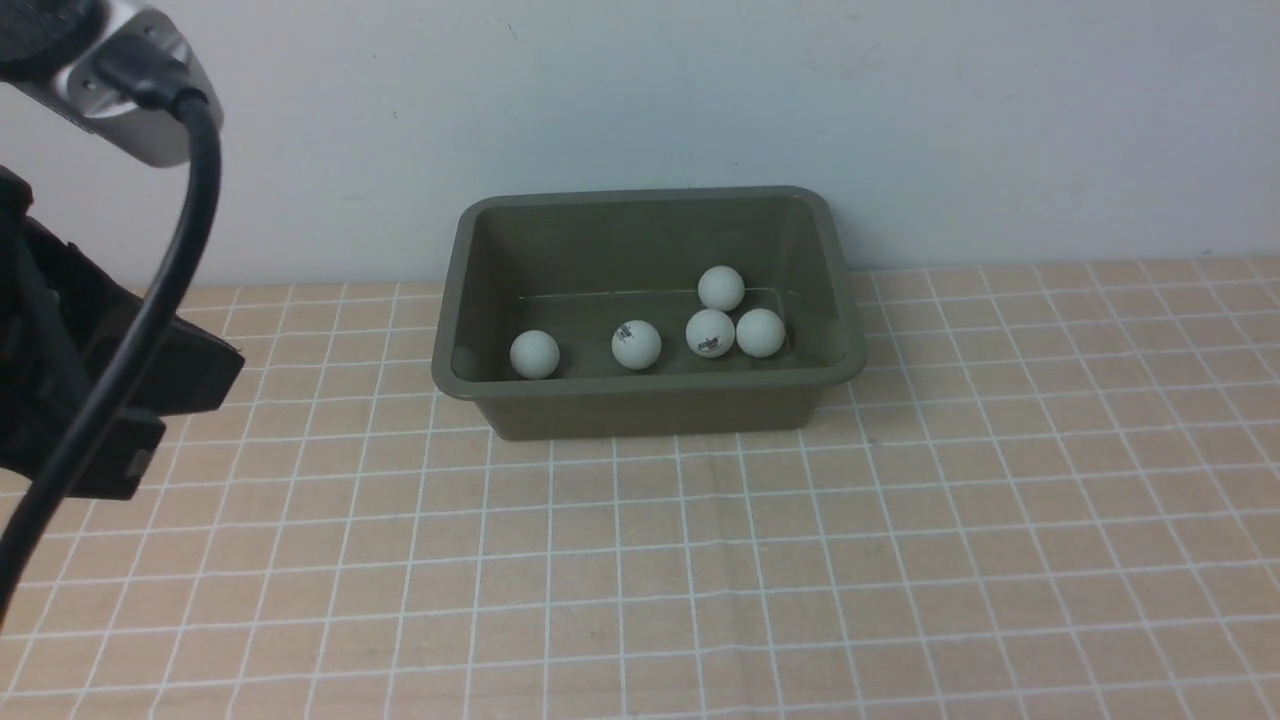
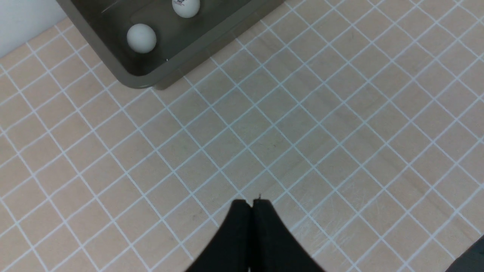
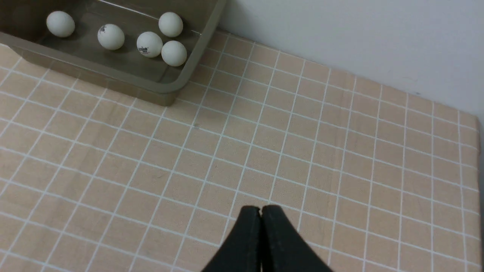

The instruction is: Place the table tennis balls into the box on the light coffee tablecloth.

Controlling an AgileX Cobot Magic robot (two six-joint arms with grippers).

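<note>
All five table tennis balls [image 1: 636, 345] lie inside the box [image 1: 646, 410], upper centre of the front view; placement appears complete. Left tool [image 2: 252, 204] and right tool [image 3: 261, 210]: closed, empty.

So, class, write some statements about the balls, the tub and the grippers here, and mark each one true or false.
1. Five table tennis balls lie inside the olive grey-green tub. True.
2. The tub is lying on its side. False: it stands upright.
3. The left gripper is shut. True.
4. The right gripper holds a ball. False: it is shut and empty.
5. The tablecloth has a grid of white lines. True.
</note>
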